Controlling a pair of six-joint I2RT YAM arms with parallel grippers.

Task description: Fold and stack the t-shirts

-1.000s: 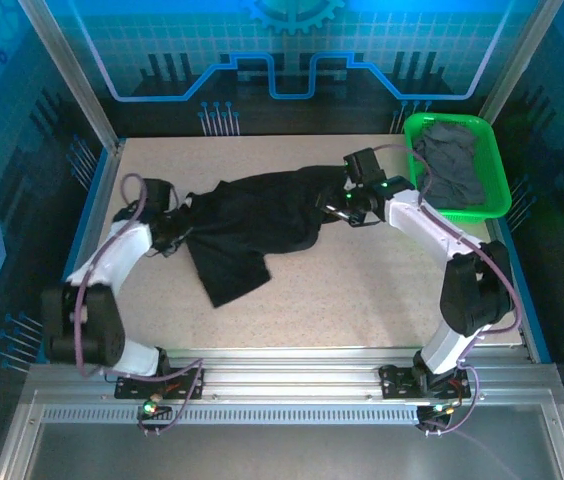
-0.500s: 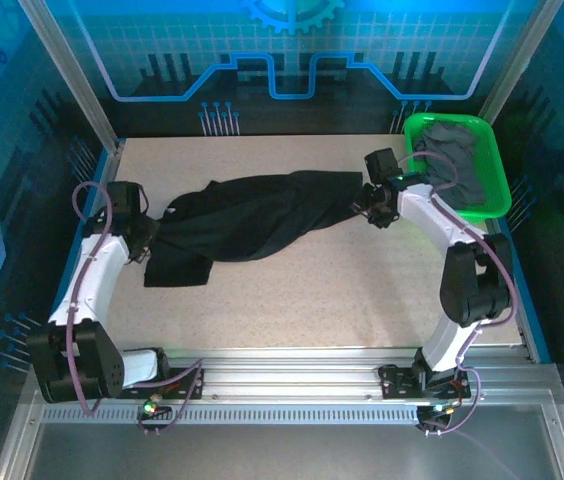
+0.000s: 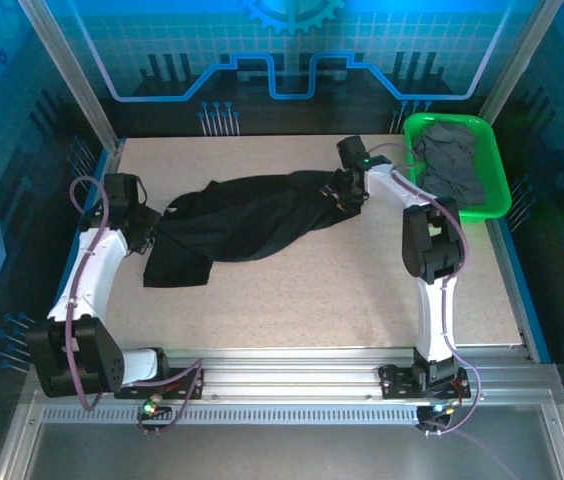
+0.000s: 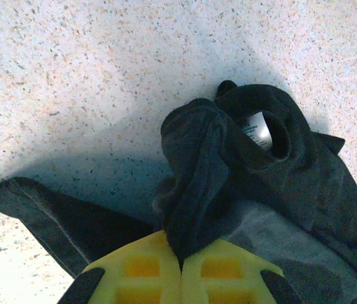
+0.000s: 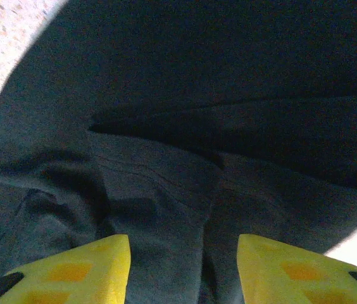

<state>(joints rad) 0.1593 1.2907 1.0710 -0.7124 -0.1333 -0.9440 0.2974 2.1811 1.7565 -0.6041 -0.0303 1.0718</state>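
- The black t-shirt (image 3: pixel 252 215) lies stretched across the table (image 3: pixel 342 280), as half a second ago.
- The left gripper (image 4: pixel 180 269) stays clamped on its collar end.
- The right gripper (image 5: pixel 183 269), jaws parted over the hem, has shifted leftward from the green basket (image 3: pixel 492 170) holding grey t-shirts (image 3: pixel 452 165).

Speckled beige tabletop (image 3: pixel 362 270), aluminium frame rails (image 3: pixel 292 385), blue circuit-patterned back panel (image 3: pixel 282 50), cool bluish light

A robotics lab cell, by the look of it. A speckled table (image 3: pixel 362 280) sits inside an aluminium frame (image 3: pixel 292 385), walled by blue printed tech-pattern panels (image 3: pixel 292 50).
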